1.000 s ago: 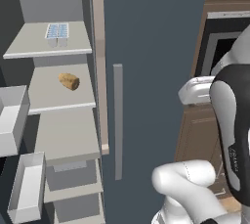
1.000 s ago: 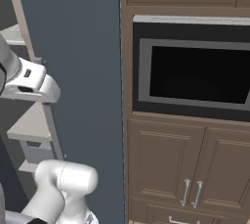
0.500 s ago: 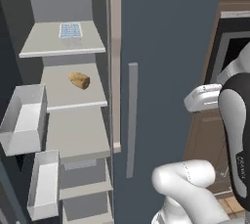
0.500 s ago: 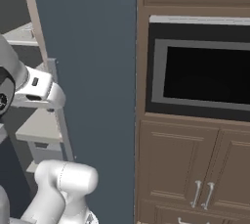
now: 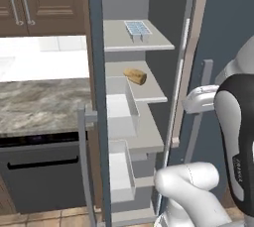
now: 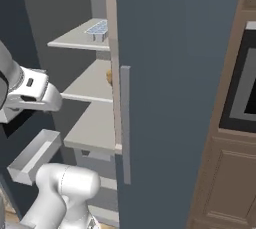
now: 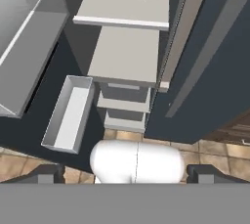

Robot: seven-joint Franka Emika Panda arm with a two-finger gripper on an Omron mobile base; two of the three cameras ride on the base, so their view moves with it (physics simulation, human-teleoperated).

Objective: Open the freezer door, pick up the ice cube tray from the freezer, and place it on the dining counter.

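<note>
I see the freezer standing open, with its freezer door swung out toward me, so the first step looks done. The ice cube tray lies on the top shelf, in the upper middle of the left base view; in the right base view it sits in the upper left, close to the front edge of that shelf. One shelf lower lies a brown food item, well apart from the tray.

The gripper shows at the bottom of the hand view, and its two finger tips stand far from each other with nothing between them, so the jaws are wide and empty. The hand looks down at the lower shelves and the white door bin, not at the tray, so I judge that the arm must rise a good way before any grasp.

About handling: I think the tray is light and stiff, probably thin plastic, and smooth, so it may slide on the shelf if I push it. It is flat and low, so from above there is little to hold. I would take it across its short width, fingers on the two long walls, near the middle so it does not tip. The freezer's top wall above the tray leaves limited room, so a level approach from the front seems safer to me.
</note>
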